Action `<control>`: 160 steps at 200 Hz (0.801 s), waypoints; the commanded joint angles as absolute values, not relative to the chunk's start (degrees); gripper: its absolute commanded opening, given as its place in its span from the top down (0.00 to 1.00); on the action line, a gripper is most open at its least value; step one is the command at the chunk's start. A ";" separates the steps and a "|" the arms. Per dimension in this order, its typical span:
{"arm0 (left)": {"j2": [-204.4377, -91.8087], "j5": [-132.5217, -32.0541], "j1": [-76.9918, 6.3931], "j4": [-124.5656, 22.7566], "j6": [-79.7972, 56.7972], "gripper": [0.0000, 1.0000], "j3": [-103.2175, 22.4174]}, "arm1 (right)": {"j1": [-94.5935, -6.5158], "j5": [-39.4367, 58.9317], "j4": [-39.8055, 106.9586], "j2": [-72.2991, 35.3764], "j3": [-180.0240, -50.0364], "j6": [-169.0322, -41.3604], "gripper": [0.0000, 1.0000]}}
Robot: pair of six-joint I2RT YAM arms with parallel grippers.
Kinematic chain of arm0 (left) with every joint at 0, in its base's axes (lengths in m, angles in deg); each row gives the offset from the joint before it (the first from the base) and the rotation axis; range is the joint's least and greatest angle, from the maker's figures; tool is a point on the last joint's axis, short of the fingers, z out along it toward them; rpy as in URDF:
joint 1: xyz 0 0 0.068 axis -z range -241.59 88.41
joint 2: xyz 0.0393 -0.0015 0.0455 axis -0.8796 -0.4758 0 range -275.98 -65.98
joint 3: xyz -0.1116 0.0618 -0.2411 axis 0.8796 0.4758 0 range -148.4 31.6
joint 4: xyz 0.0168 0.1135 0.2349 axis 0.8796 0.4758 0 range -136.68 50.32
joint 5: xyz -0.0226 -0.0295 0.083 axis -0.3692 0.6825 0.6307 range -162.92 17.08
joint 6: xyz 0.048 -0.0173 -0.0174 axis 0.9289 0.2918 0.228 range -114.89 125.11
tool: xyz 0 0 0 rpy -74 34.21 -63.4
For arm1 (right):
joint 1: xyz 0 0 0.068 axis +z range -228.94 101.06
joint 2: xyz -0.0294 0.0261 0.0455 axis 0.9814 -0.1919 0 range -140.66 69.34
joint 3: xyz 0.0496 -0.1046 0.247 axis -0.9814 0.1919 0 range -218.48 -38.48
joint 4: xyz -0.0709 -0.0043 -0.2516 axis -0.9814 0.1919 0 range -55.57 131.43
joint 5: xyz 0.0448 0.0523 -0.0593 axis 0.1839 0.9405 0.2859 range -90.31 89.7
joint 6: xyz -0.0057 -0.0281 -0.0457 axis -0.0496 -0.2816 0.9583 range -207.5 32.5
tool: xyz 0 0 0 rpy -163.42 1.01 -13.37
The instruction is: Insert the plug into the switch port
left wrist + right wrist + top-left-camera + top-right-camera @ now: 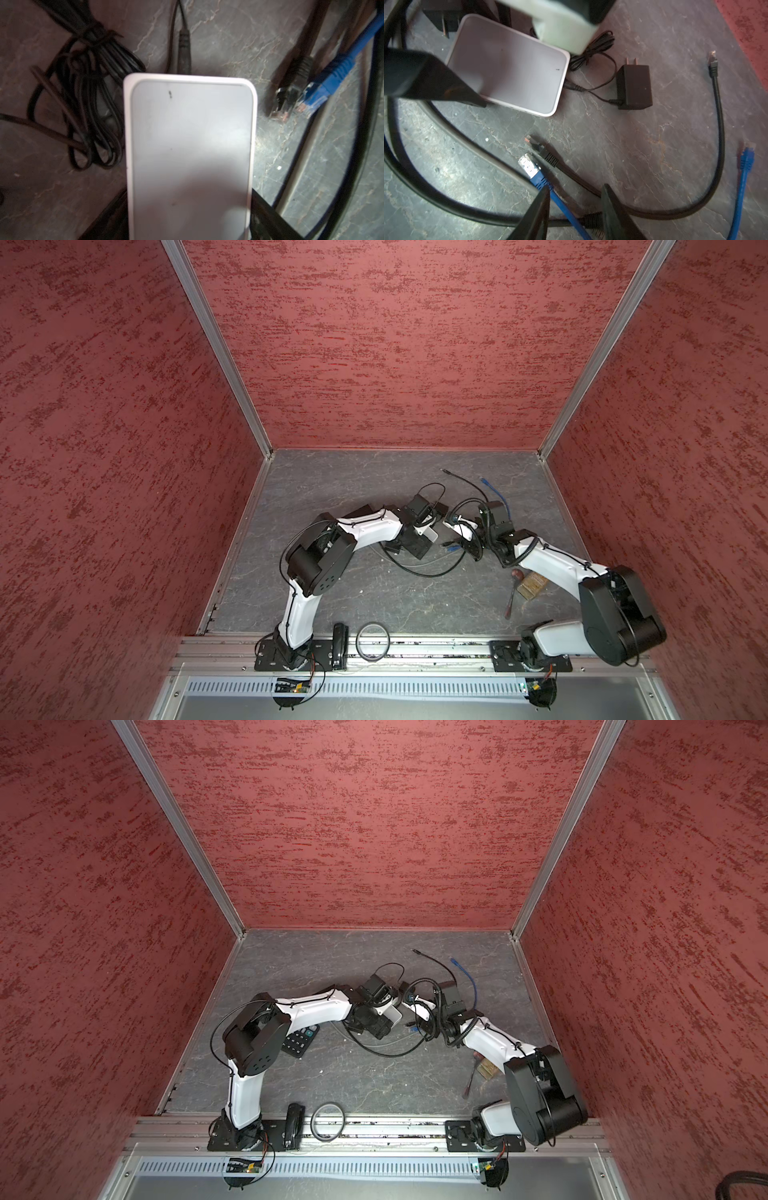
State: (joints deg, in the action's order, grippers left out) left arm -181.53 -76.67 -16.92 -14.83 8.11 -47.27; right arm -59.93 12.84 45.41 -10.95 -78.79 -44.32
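Left claw [531,78] sits around the flat white plastic switch box [500,58], upper left, maybe to keep it still; grip unclear. Open right claw [576,187] hangs over the blue cable plug [529,166], low middle

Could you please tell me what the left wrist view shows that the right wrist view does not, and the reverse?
Only left wrist: the tie round the bundled cord. Only right wrist: the power adapter, the far ends of the black cable and blue cable, and the right hand, open, with the blue cable between its fingers. Both: the white switch and the blue plug beside the black plug, unplugged.
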 commanded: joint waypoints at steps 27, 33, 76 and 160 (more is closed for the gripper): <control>-179.89 -79.97 -18.29 -17.78 6.66 0.14 -46.88 | -60.48 15.82 50.77 -14.93 -80.96 -39.50 0.58; -179.65 -80.24 -18.43 -17.94 6.60 0.14 -46.66 | -60.48 16.02 51.53 -15.90 -81.26 -39.31 0.58; -179.72 -81.26 -18.59 -18.84 6.49 0.14 -45.92 | -60.50 16.49 51.24 -19.01 -81.63 -38.92 0.58; -179.64 -82.11 -18.62 -22.02 5.16 0.14 -43.92 | -60.71 19.15 46.97 -15.36 -80.64 -39.05 0.57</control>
State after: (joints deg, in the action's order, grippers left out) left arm -180.83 -80.95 -18.52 -20.18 5.97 -45.08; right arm -60.30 16.21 50.00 -18.01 -80.21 -40.32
